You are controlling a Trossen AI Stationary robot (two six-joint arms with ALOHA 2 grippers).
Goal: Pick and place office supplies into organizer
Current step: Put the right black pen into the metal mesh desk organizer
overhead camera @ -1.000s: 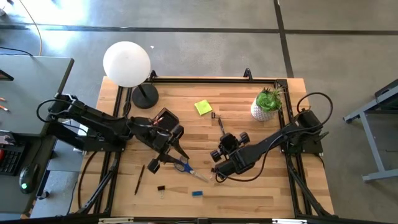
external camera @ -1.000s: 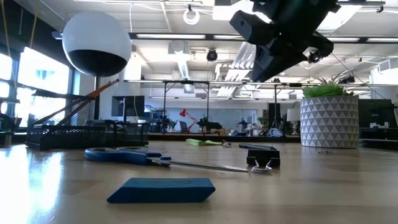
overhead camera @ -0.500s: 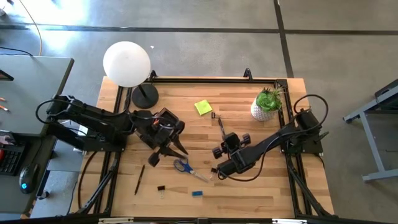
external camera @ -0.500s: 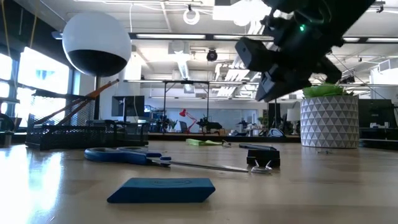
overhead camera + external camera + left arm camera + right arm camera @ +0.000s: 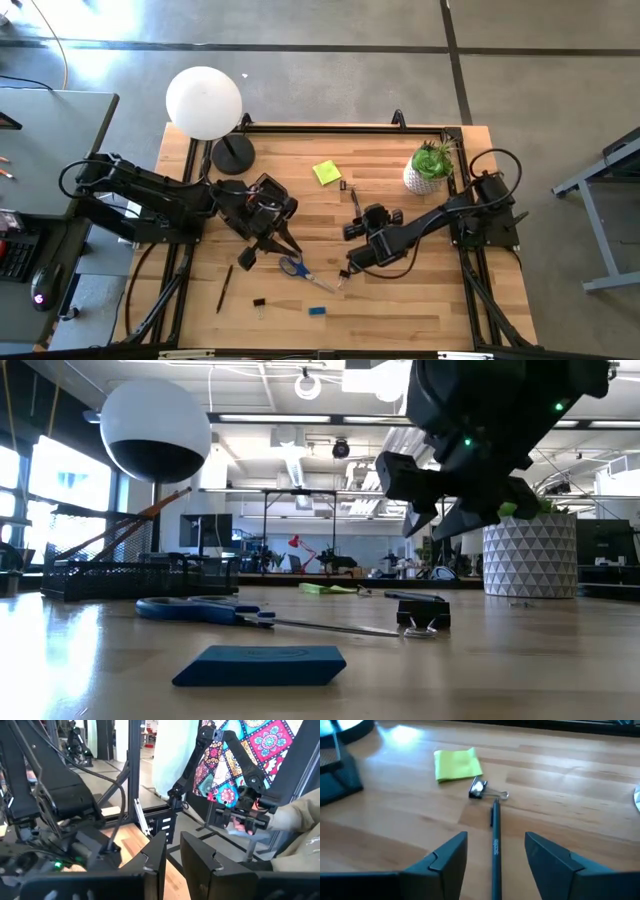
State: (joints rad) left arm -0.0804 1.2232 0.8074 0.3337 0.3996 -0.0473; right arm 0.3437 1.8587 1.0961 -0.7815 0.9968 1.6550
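Looking at the last second, the right gripper (image 5: 496, 838) has dropped lower and spread its fingers. It now straddles the dark pen (image 5: 494, 822), which lies on the wood beyond the scissors (image 5: 298, 268) toward the table's back. I'd guess that pen is the next pick.

The left gripper (image 5: 172, 844) hangs just behind the scissors, on the side of the organizer (image 5: 110, 576). It's been narrowing, but I can't tell if it's clamped on anything.

Count:
- one pair of scissors
- one blue eraser (image 5: 316, 311) in front of them
- one yellow sticky pad (image 5: 326, 172) well behind them
- three binder clips I'm sure of (image 5: 478, 787) (image 5: 259, 301)
- a second dark stick (image 5: 224, 288) left of the scissors
- one orange pencil (image 5: 160, 507) already in the organizer
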